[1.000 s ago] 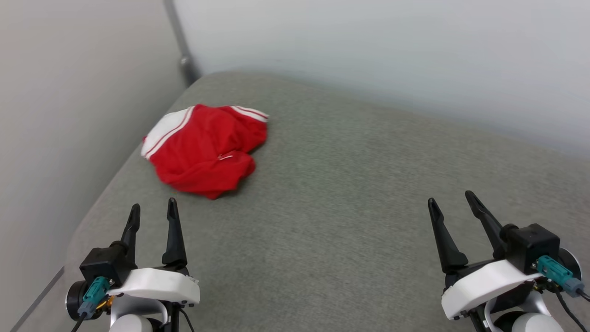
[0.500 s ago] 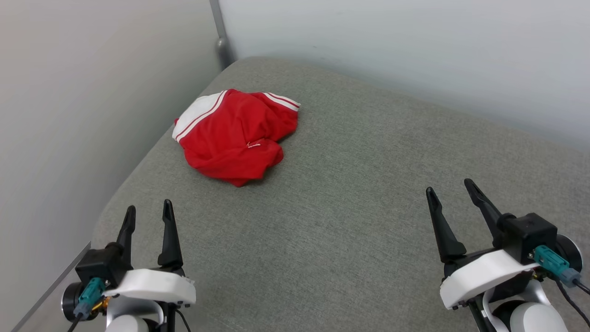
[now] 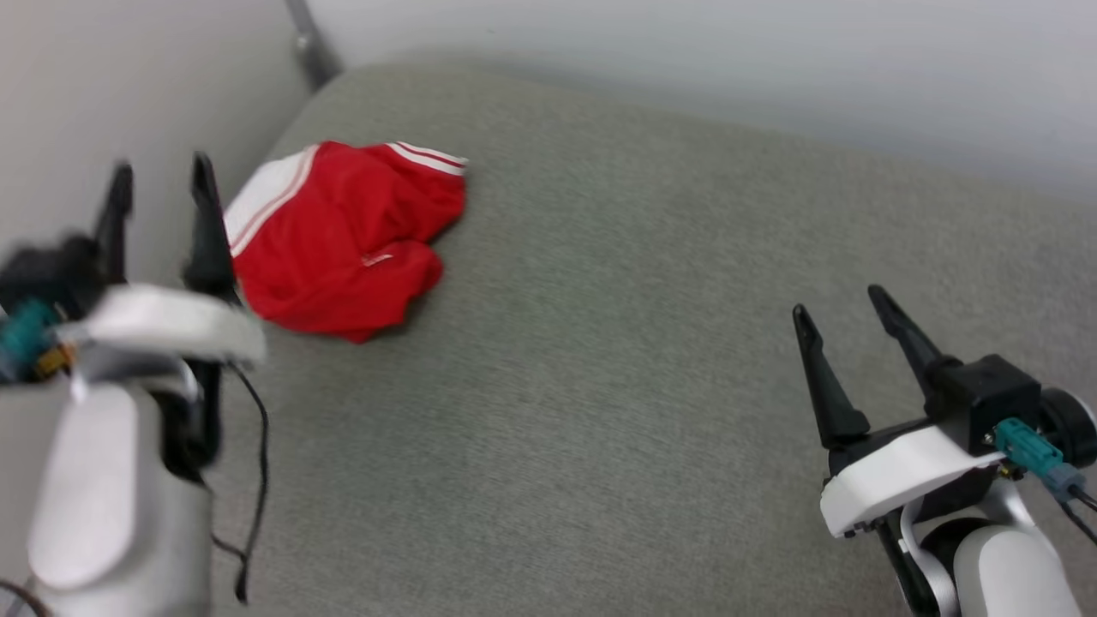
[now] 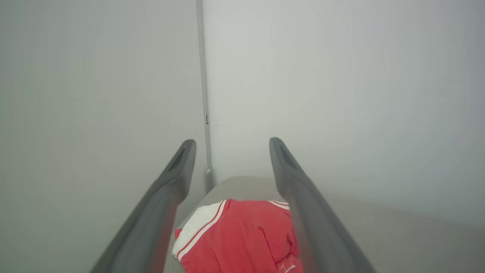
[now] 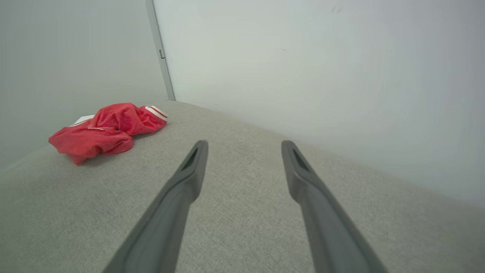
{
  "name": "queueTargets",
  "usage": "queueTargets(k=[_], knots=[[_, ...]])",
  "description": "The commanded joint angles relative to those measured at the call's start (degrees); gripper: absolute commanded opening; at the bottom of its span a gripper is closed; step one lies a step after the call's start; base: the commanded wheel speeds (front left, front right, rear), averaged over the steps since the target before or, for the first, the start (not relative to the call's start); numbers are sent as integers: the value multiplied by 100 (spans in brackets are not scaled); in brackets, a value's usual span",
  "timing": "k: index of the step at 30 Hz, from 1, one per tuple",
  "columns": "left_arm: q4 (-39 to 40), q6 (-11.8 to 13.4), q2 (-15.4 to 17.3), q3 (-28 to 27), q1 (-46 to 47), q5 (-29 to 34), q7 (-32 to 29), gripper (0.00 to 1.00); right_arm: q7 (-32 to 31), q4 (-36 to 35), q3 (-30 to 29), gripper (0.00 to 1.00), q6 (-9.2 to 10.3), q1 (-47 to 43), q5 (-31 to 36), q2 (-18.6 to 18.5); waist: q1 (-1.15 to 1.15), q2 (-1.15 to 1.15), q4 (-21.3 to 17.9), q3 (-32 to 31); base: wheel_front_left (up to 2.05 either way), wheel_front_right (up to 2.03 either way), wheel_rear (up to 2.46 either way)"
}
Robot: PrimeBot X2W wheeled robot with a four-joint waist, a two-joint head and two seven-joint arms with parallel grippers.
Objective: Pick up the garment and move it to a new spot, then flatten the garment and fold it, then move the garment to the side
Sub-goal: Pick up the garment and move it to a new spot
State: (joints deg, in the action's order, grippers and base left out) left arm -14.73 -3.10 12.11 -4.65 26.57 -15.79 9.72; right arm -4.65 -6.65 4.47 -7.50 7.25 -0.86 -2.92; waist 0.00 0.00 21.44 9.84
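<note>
The garment is a crumpled red jersey with a white sleeve and striped trim, lying in a heap near the far left corner of the grey padded surface. My left gripper is raised at the left, open and empty, its fingers just left of the heap and above it. In the left wrist view the garment lies below, between the open fingers. My right gripper is open and empty at the lower right, far from the jersey. The right wrist view shows the garment at the far left.
Pale walls close in the surface at the back and left, meeting at a corner with a grey vertical strip. The surface's left edge runs close beside the garment.
My left arm has lifted and moved forward toward the garment, now blurred with motion. The head camera has swung, shifting the whole picture. The right gripper has moved only a little, and the garment lies unmoved.
</note>
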Motion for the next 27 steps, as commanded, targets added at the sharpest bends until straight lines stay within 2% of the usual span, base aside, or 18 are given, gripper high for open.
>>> queueTargets(k=[1, 4, 8, 9, 10, 12, 16, 18, 21, 27], knots=[[-65, -52, 112, -15, 304, -47, -211, 100, -28, -44, -18, 100, 2, 124, 61, 6, 0, 0, -354, 407, 0, 0, 0], [-280, -210, 362, -21, 887, -346, -922, 100, -63, -128, -47, 100, 2, 258, 123, 6, 0, 0, -607, 752, 0, 0, 0], [-759, -334, 808, -42, 1561, -835, -2268, 100, -10, -152, -81, 100, 2, 410, 108, 6, 0, 0, -910, 1141, 0, 0, 0], [-906, -349, 907, -7, 1675, -947, -2624, 100, 24, -134, -107, 100, 2, 438, 78, 6, 0, 0, -968, 1207, 0, 0, 0], [-906, -349, 907, -7, 1675, -947, -2624, 100, 24, -134, -107, 100, 2, 438, 78, 6, 0, 0, -968, 1207, 0, 0, 0], [-1126, -388, 1216, 64, 1862, -1092, -3327, 100, 50, -107, -104, 100, 2, 496, 57, 7, 0, 0, -1106, 1368, 0, 0, 0], [-1481, -419, 1637, 208, 2013, -1339, -4437, 100, 157, -12, -155, 100, 2, 592, -14, 7, 0, 0, -1293, 1614, 0, 0, 0], [-1576, -420, 1858, 190, 2019, -1384, -4753, 100, 202, 7, -111, 100, 2, 670, -51, 6, 0, 0, -1395, 1759, 0, 0, 0], [-1738, -365, 2010, 112, 1919, -1477, -5073, 100, 265, 48, -51, 100, 2, 771, -108, 7, 0, 0, -1523, 1954, 0, 0, 0], [-2128, -60, 2048, -142, 1632, -1801, -5638, 100, 344, 157, -37, 100, 2, 918, -127, 6, 0, 0, -1705, 2186, 0, 0, 0]])
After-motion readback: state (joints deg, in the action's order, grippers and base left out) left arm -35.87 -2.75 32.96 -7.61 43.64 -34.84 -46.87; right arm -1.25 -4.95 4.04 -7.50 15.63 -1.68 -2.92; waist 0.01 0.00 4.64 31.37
